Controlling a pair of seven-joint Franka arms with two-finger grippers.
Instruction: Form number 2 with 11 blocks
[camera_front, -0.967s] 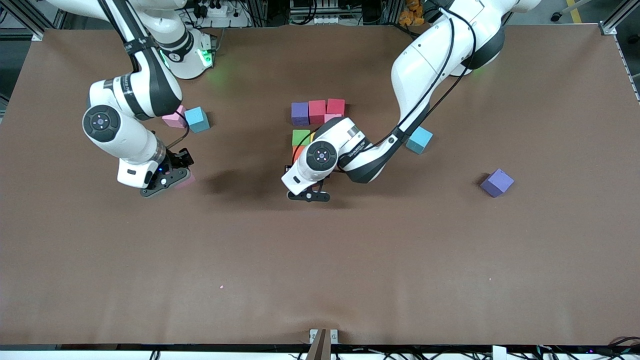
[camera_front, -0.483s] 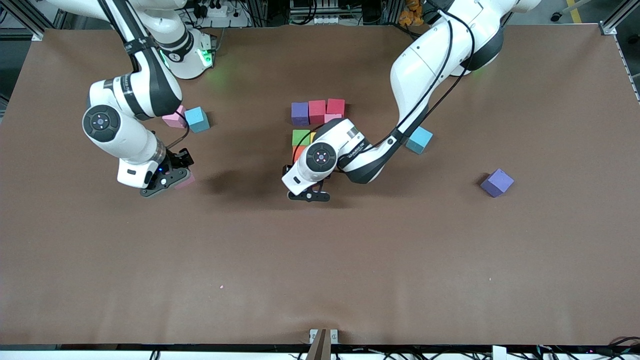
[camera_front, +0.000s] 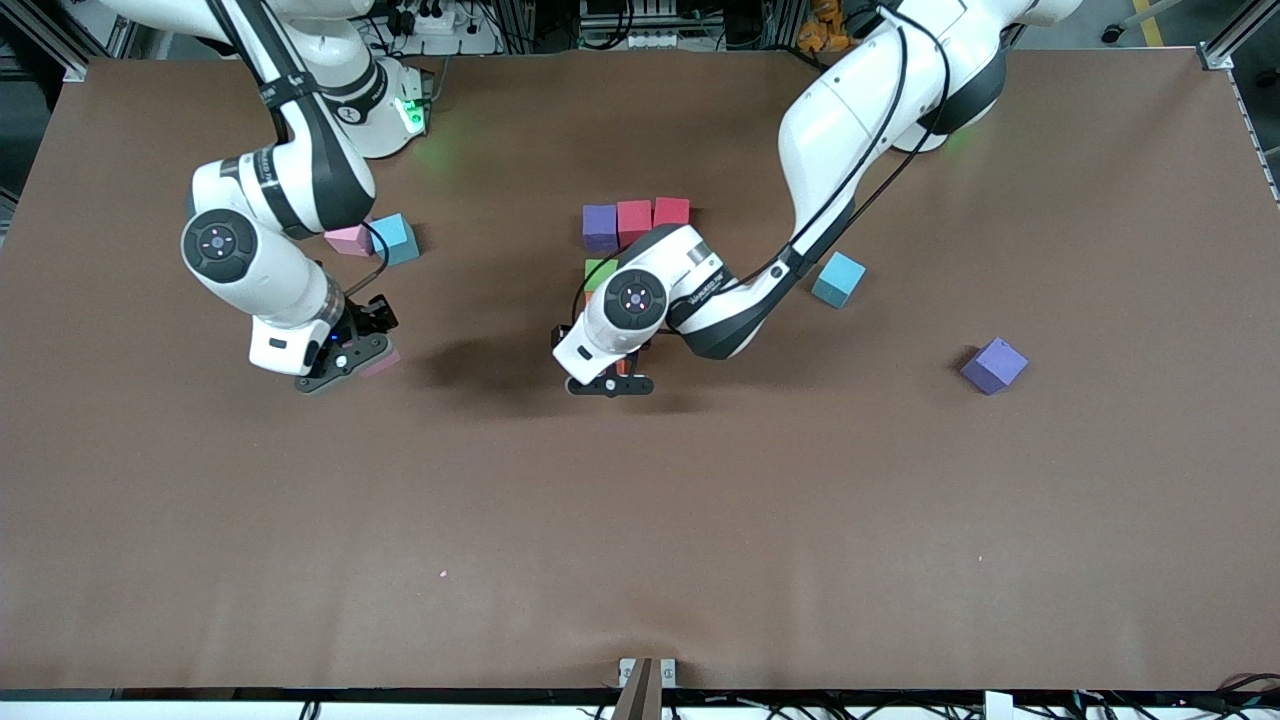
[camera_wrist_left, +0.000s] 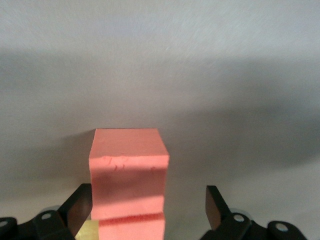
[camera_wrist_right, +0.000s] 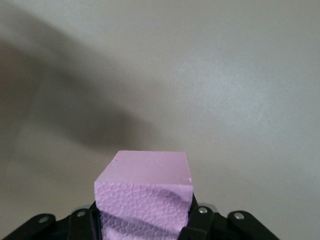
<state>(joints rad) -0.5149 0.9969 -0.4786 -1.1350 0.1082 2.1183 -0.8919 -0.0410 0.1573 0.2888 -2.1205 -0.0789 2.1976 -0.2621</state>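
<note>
The partly built digit of matte foam cubes runs from twelve to six o'clock at mid-table. The left gripper is spread around an orange cube. A pink cube is clamped by the right gripper.

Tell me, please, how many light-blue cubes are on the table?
2. One light-blue cube sits beside a pink cube at the right arm's end; the other lies beside the left arm. Others may be hidden under the arms.
</note>
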